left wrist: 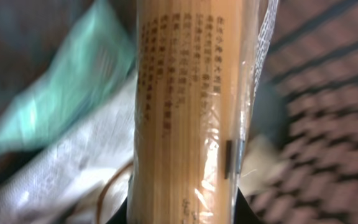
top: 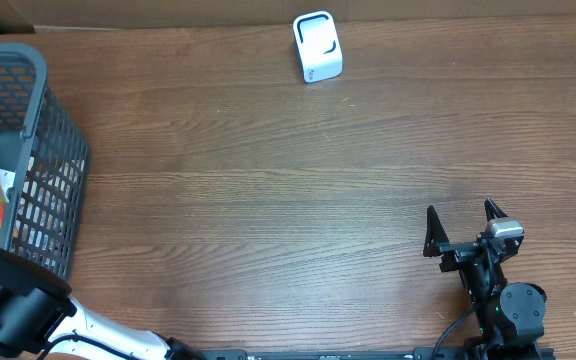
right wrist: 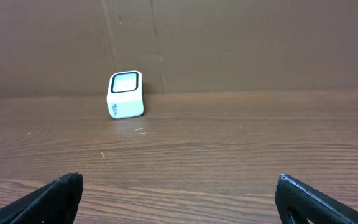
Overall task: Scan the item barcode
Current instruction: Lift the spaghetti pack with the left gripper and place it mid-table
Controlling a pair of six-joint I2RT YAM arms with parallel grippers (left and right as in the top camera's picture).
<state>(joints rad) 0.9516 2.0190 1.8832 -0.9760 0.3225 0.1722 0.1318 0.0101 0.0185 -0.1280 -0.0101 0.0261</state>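
Noodle packet (left wrist: 185, 112) is being lifted out of the basket (top: 63, 160) at the desk's (top: 268, 200) left edge. The left gripper (left wrist: 182, 214) is clenched around it, likely to carry it to the far scanner (top: 317, 46). The right gripper (top: 460, 215) rests spread and empty, near right.

Packet (left wrist: 185, 112) leaving basket (top: 58, 170) at left; scanner (top: 317, 46) far behind.

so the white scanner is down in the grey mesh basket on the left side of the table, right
No. The white scanner is not in the grey mesh basket; it stands on the bare table near the far edge, well apart from it. The basket is on the left side, as the overhead view shows.
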